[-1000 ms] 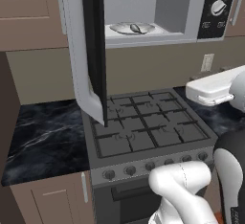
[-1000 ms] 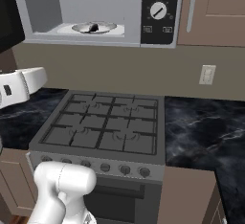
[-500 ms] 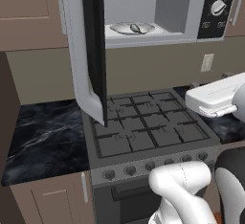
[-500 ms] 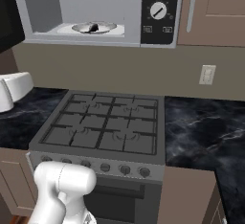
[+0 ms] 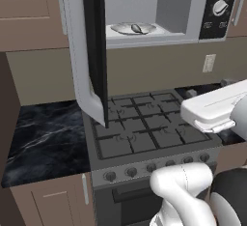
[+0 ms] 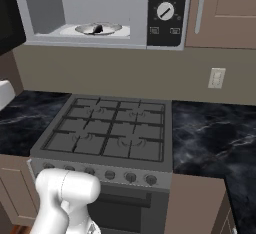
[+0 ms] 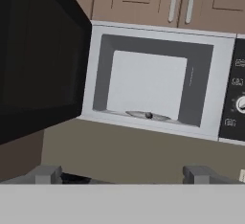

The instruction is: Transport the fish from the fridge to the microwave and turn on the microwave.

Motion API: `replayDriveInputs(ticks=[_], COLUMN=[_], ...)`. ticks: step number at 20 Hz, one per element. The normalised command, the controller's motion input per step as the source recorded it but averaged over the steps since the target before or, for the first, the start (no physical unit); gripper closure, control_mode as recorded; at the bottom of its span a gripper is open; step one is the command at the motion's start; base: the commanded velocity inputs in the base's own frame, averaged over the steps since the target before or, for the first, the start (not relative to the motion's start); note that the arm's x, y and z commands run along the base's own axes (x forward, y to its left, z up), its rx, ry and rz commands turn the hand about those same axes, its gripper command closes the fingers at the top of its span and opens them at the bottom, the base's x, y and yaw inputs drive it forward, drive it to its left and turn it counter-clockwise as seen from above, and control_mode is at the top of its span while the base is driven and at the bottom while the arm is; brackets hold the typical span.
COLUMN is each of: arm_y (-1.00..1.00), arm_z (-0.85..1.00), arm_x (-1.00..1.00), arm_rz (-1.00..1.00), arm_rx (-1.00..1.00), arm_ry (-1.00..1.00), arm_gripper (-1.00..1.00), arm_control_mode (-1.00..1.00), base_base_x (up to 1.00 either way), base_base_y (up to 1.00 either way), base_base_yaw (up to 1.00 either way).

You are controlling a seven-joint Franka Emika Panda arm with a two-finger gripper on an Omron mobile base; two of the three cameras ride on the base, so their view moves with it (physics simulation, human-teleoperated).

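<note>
Fish [image 5: 137,28] lying on the round tray [image 5: 120,29] inside the microwave [image 6: 100,13], door [image 5: 91,51] swung wide open. From my hand view the fish [image 7: 149,115] sits well ahead of and above my gripper [image 7: 122,174], which is empty, jaws spread fully apart, nothing between them. Panel beside the cavity carries a round knob [image 6: 165,11]; its small markings I cannot read.

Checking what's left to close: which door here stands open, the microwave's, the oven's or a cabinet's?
The microwave door: it is swung wide, exposing the cavity; the others sit shut.
</note>
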Motion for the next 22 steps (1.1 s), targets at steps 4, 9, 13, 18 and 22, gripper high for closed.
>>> replayDriveInputs(ticks=[4,9,13,18,22], arm_y=[0.17,0.17,0.18,0.18,0.21], arm_z=[0.00,0.00,0.00,0.00,0.00], arm_x=[-0.19,-0.09,-0.09,-0.02,-0.01], arm_rz=[0.00,0.00,0.00,0.00,0.00], arm_rx=[0.00,0.00,0.00,0.00,0.00], arm_ry=[-0.05,-0.04,-0.03,-0.04,-0.04], arm_gripper=[-1.00,-1.00,-1.00,-1.00,-1.00], arm_control_mode=[-1.00,-1.00,-1.00,-1.00,-1.00], base_base_x=[0.00,0.00,0.00,0.00,0.00], base_base_y=[0.00,0.00,0.00,0.00,0.00], base_base_yaw=[0.00,0.00,0.00,0.00,0.00])
